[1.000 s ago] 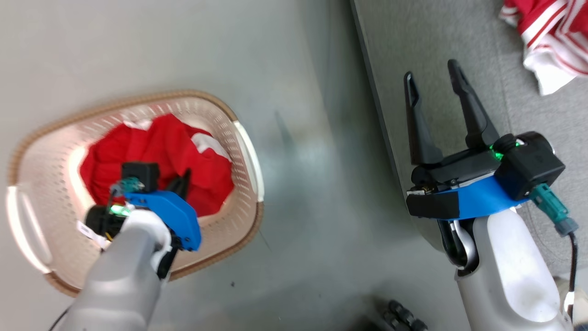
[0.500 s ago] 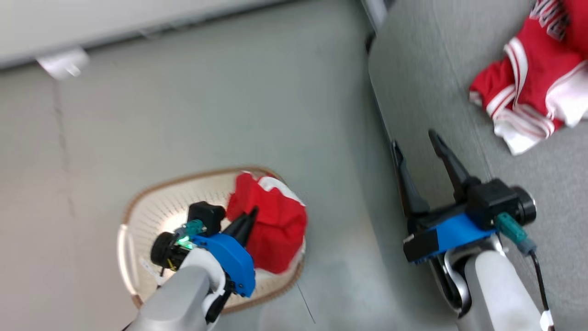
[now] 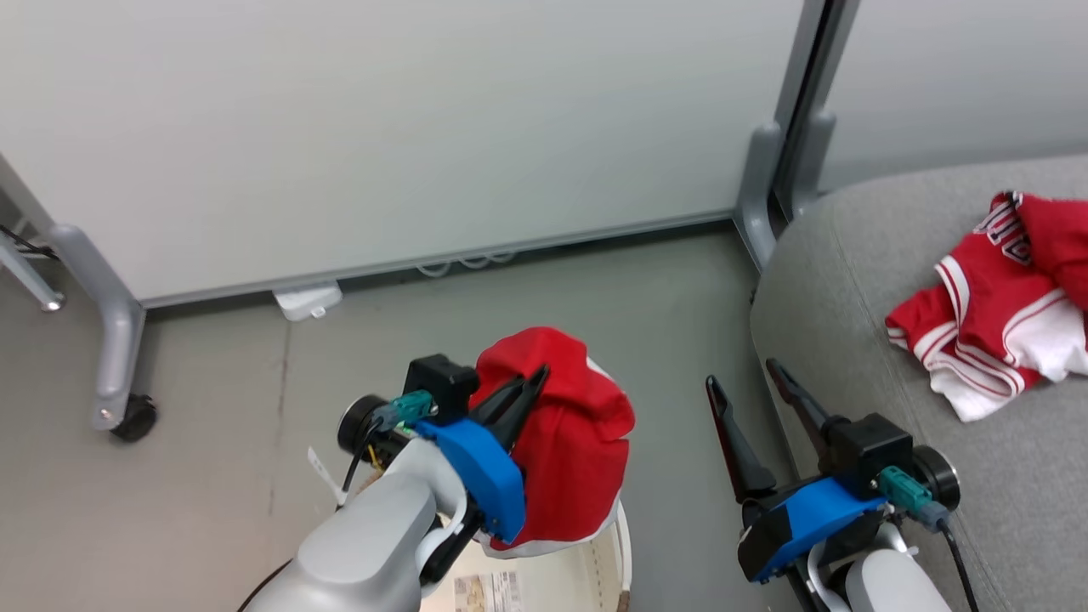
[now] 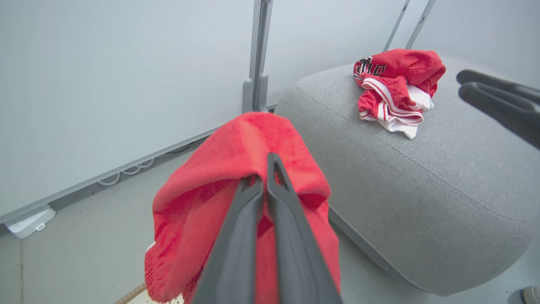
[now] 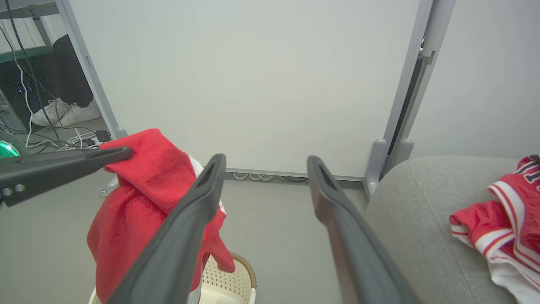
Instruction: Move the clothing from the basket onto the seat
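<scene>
- The left claw [image 3: 534,380] is clenched on a gathered fold of a red garment [image 3: 569,442], which drapes in a bunch around and below its tips.
- The basket [image 3: 619,544] sits directly beneath that claw. The garment's white-edged hem hangs close to the rim, and it is not possible to tell whether it is fully clear.
- The right claw [image 3: 742,376] is released, with its jaws wide apart and empty, just beside the near edge of the seat [image 3: 850,280].
- The seat lies to the right of the left claw, past the right claw. A red-and-white jersey [image 3: 994,314] lies on it, well apart from both claws.
- The fabric looks light, soft and limp, so it will likely sag, swing and trail during the carry. Nothing about it seems fragile.
- Pinching a bunched fold near the top looks like a sound hold, because a thick gather should slip less than a single thin edge.
- The main risk seems to be the trailing hem catching on the basket's rim, so the garment probably needs more height before it crosses to the seat.
</scene>
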{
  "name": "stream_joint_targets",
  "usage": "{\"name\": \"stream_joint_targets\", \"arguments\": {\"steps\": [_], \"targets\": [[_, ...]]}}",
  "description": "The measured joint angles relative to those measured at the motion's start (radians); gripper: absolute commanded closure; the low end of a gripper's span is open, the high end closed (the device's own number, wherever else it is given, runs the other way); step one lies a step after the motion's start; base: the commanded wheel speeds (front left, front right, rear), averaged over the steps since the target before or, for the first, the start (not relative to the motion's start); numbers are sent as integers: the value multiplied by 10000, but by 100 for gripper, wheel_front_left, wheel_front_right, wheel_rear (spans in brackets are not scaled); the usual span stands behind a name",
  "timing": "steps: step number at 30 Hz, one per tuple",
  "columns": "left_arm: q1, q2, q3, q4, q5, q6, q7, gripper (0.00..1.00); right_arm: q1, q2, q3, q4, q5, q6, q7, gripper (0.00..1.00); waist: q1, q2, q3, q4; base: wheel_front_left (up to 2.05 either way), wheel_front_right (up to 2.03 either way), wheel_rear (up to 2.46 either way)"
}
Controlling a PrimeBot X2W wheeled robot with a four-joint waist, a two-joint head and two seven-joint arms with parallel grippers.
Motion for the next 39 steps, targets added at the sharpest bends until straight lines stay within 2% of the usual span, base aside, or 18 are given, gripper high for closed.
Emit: {"name": "stream_joint_targets", "arguments": {"steps": [5, 11, 25, 39], "targets": [[-713, -94, -324, -334, -268, 0, 0, 100, 155, 6, 127, 113, 113, 0, 31, 0, 1, 0, -635, 396, 0, 0, 0], [-1386, -217, -454, -472, -570, 0, 0, 100, 168, 17, 222, 148, 155, 0, 88, 0, 2, 0, -908, 670, 0, 0, 0], [-1581, -309, -466, -439, -677, 0, 0, 100, -82, 33, 746, 426, 178, 0, 311, 0, 4, 0, -903, 522, 0, 0, 0], [-1553, -330, -965, -930, -771, 0, 0, 100, -2254, 31, 1348, 2495, 477, 0, 449, 0, 4, 0, -819, 647, 0, 0, 0]]}}
